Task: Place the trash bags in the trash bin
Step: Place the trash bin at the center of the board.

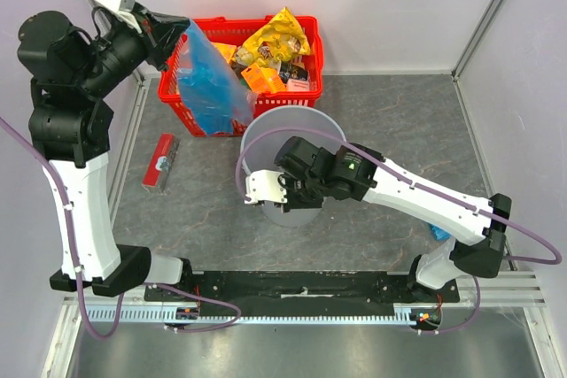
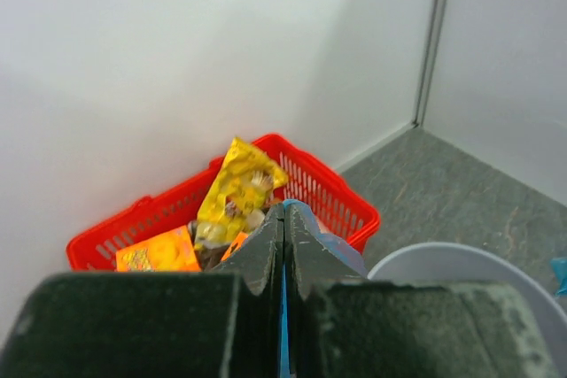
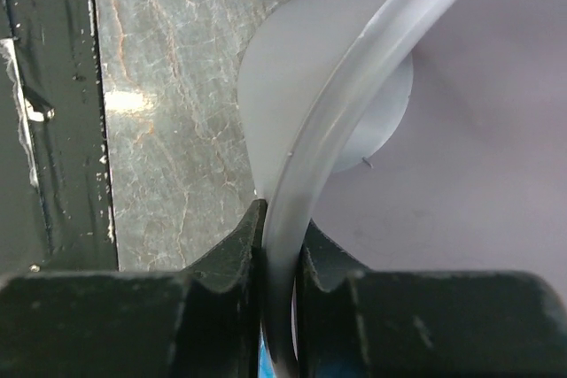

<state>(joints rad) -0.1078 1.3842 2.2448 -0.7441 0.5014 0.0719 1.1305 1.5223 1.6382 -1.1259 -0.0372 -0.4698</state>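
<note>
Worktop (image 1: 399, 130) on my far left carries a flat red packet (image 1: 161, 161), lying apart from everything else. Above it my left end effector (image 1: 180, 31) is raised high and clamped fully together on the top edge of a blue trash bag (image 1: 208, 86). The left wrist view shows me a thin strip of blue film pinched between the closed fingers (image 2: 257, 254). The bag hangs in the air in front of the red mesh basket (image 1: 310, 33), where a yellow snack packet (image 1: 279, 37) sticks up, and its lower end dangles near the far-left rim of the trash bin (image 1: 297, 112). The bin sits mid-worktop, and my right end effector (image 1: 266, 194) has closed on its near rim, the grey wall sandwiched between the jaws in the right wrist view. Farther right, beside the right arm's base, lies a small blue scrap (image 1: 440, 233); it is possibly another bag, but too small for me to tell.
</note>
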